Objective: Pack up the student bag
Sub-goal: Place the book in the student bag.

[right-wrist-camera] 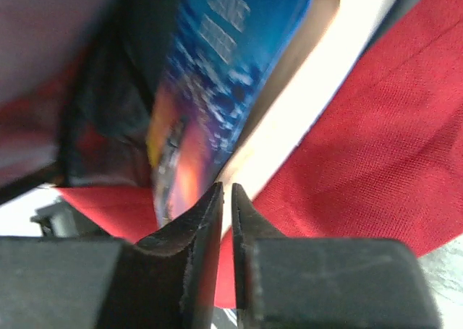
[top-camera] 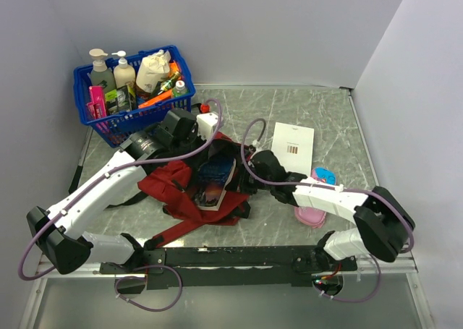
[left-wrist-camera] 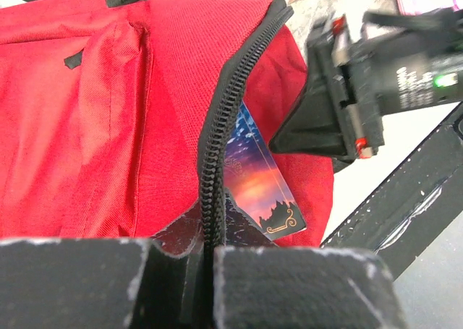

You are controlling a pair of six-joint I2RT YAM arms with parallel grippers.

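The dark red student bag (top-camera: 173, 188) lies open in the middle of the table. A book with a blue and sunset cover (top-camera: 215, 177) sticks partly out of its opening. My left gripper (top-camera: 208, 147) is shut on the bag's black zipper edge (left-wrist-camera: 211, 163) and holds that flap up; the book (left-wrist-camera: 255, 184) shows under it. My right gripper (top-camera: 244, 171) is shut, with its tips against the book's pale page edge (right-wrist-camera: 289, 105) and red bag fabric (right-wrist-camera: 376, 148) beside it. It also shows in the left wrist view (left-wrist-camera: 278, 142), at the bag's opening.
A blue plastic basket (top-camera: 90, 123) of bottles stands at the back left. A white booklet (top-camera: 293, 148) lies right of the bag. A blue item (top-camera: 323, 175) and a pink item (top-camera: 311, 215) lie by the right arm. A black rail (top-camera: 239, 257) runs along the near edge.
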